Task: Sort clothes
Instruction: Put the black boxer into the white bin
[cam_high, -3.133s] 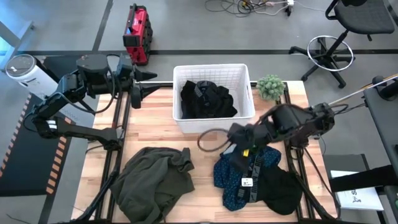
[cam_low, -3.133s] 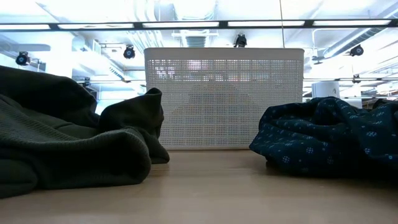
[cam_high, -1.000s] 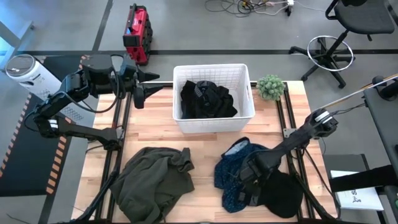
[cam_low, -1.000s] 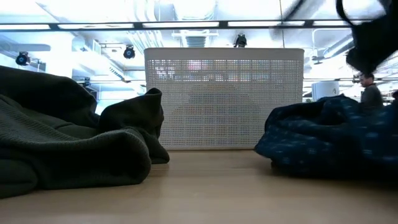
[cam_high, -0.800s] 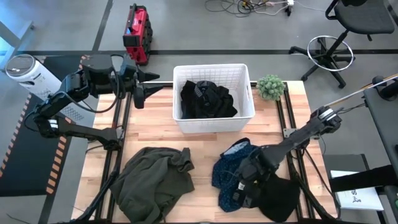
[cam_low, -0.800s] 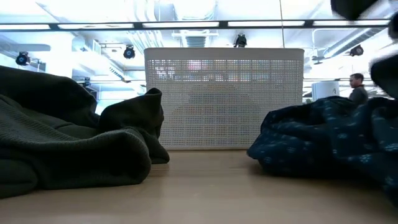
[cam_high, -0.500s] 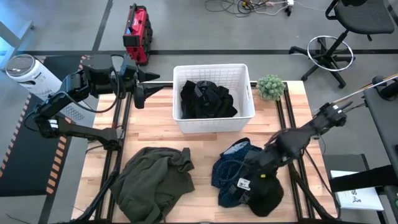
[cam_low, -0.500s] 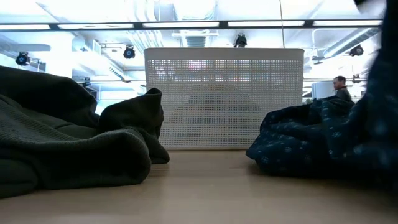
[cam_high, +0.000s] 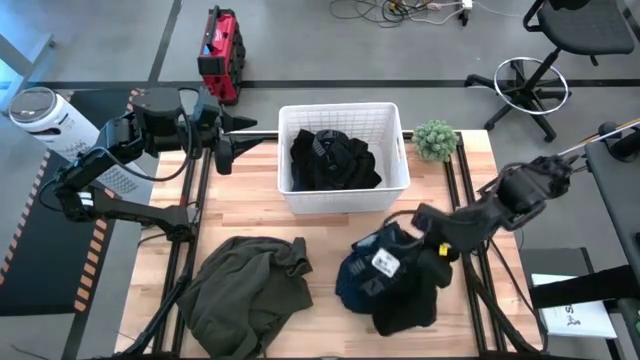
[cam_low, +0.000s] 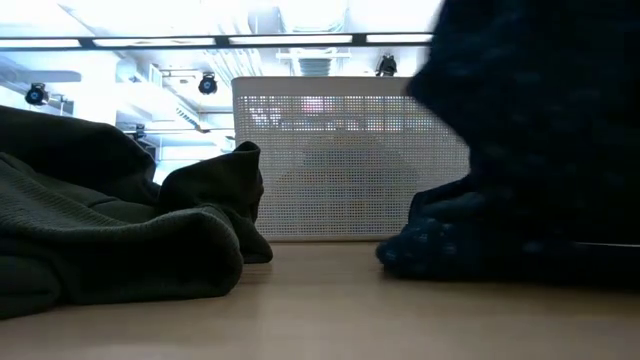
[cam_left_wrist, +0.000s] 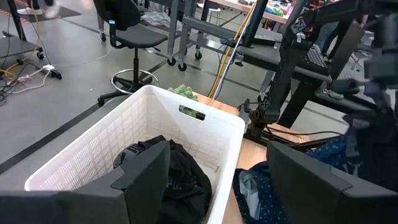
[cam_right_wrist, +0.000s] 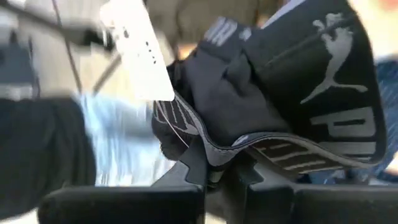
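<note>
My right gripper (cam_high: 420, 218) hangs over the table's right half, shut on a black garment (cam_high: 405, 298) with a lettered waistband and a white tag (cam_high: 385, 262). The navy patterned piece (cam_high: 358, 278), showing light blue lining (cam_right_wrist: 118, 143), is partly lifted along with it. The olive-grey top (cam_high: 250, 290) lies crumpled at the near left. More black pieces (cam_high: 335, 160) lie inside the white basket (cam_high: 290, 195). My left gripper (cam_high: 225, 152) waits open at the far left, level with the basket, and shows open in its own view (cam_left_wrist: 217, 180). My right gripper pinches the black garment's lettered elastic waistband (cam_right_wrist: 261, 149) between its two fingers, where the band is folded over. The cloth bunches around the fingers and hangs below them. Its lower end (cam_high: 400, 318) reaches down to the table beside the navy piece.
The white lattice basket stands at the table's far middle. A small green plant (cam_high: 436, 138) sits at the far right corner. Bare wood (cam_high: 330, 235) shows between the basket and the clothes. A red case (cam_high: 218, 55) and office chairs stand on the floor beyond.
My right gripper has risen and gone a little toward the right, shut on the black garment. The garment has come up off the table from lying spread and now hangs bunched. The navy piece has been dragged a little toward the left.
</note>
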